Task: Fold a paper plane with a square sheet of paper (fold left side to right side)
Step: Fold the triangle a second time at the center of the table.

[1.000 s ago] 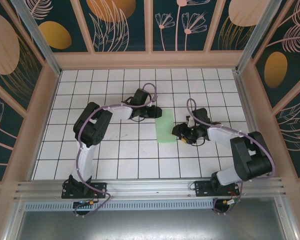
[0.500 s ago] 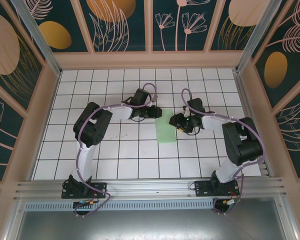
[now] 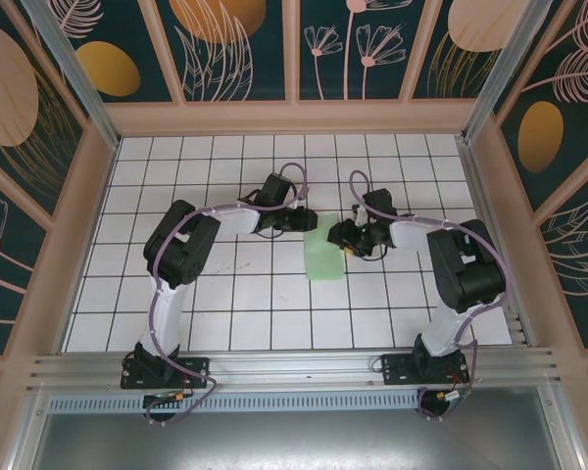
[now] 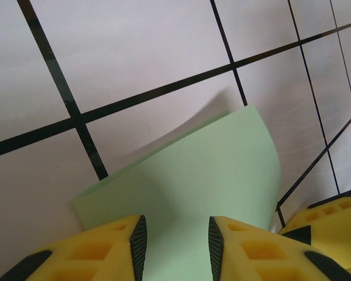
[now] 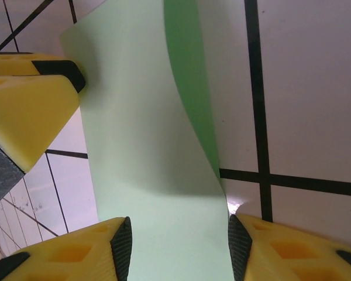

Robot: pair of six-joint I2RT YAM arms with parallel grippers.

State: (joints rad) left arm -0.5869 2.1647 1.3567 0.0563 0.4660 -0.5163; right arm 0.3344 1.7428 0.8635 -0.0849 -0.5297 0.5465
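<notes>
Centrally on the white tiled surface, a thin pale-green square sheet of paper is seen, one edge curled up. The left end effector and right end effector are parted astride it. Left-to-right folding seems under way; the crease must be flattened next

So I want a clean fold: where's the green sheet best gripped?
Probably the curled edge of the square sheet of paper, where it bows off the tiles. Come in low from that side with the right end effector, which is open astride it.
</notes>
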